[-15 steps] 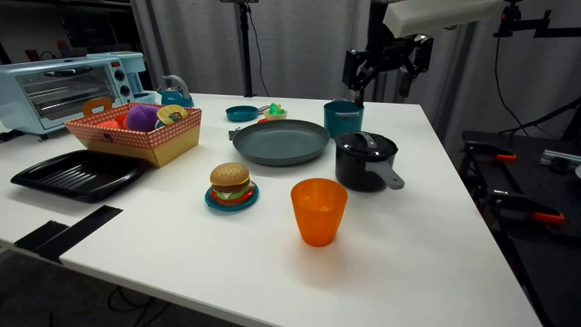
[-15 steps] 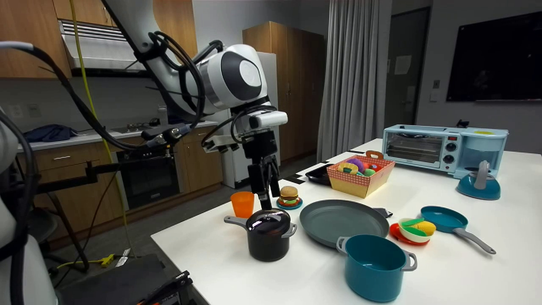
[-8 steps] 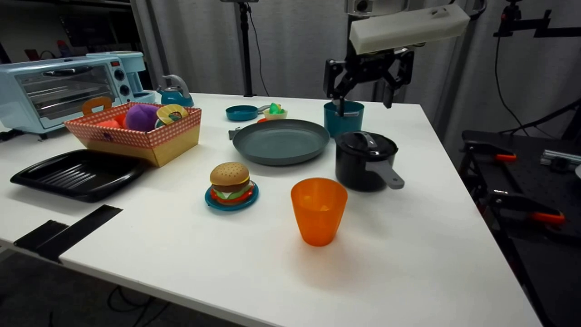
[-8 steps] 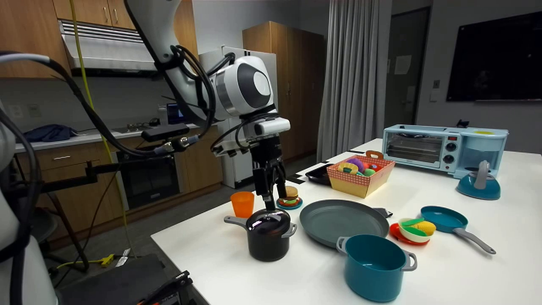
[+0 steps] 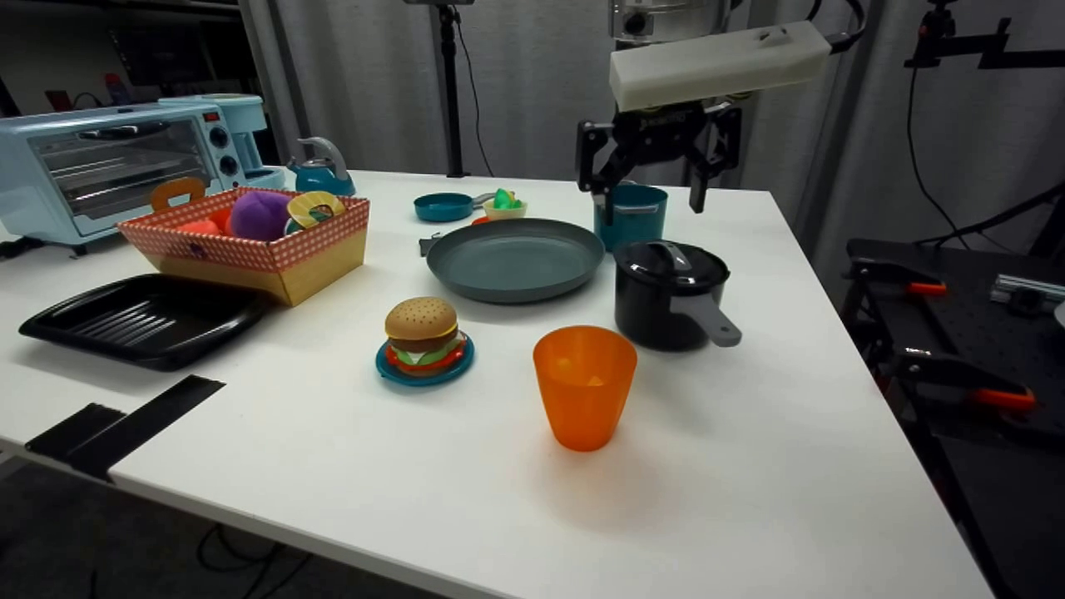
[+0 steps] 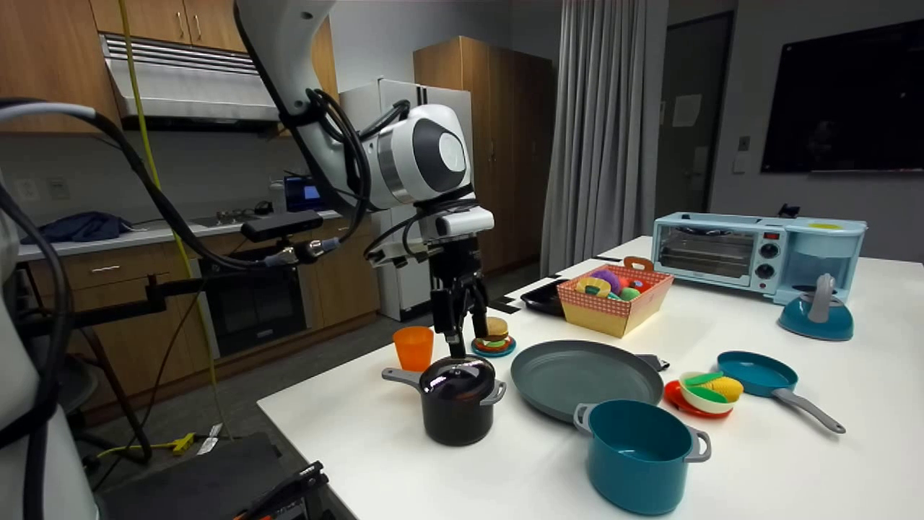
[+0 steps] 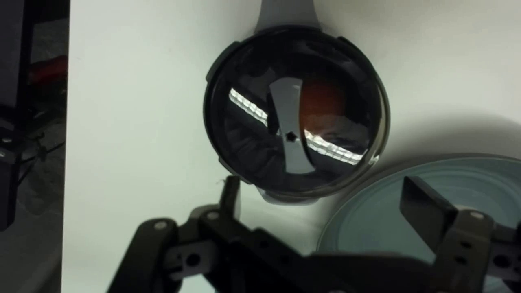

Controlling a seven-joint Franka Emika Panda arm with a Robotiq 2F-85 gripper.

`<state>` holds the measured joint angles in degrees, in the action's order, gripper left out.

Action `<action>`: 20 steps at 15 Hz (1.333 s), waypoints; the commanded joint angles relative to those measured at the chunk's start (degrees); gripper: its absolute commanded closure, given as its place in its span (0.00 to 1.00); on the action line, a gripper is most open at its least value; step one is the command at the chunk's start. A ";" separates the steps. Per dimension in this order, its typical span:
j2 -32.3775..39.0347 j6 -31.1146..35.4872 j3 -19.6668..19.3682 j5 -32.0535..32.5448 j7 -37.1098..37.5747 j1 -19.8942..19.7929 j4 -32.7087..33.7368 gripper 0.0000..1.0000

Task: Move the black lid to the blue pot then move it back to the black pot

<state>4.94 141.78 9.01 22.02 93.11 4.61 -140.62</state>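
Here's the black lid [image 6: 458, 379] hiding the inside of the black pot [image 6: 456, 420] in both exterior views, and in the wrist view the pot's long handle [image 7: 288, 15] runs clean off the top edge! The grey plate [image 7: 374, 219] is sliced off at lower right, the gripper [image 7: 323, 191] shows blurred along the bottom, a red shape [image 7: 49, 72] at upper left too smeared to name! And in an exterior view, upper right of centre, a finger [image 5: 606, 208] covers part of the blue pot [image 5: 641, 225]
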 commanded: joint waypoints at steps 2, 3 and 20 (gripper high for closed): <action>0.78 1.21 -1.04 -7.19 -1.02 2.00 0.02 0.00; 0.70 1.01 -1.04 -8.17 -1.08 2.24 0.04 0.00; 1.14 7.56 -3.27 -14.01 -6.32 1.98 -5.77 0.42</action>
<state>5.48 147.25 6.05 11.03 90.15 6.01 -145.99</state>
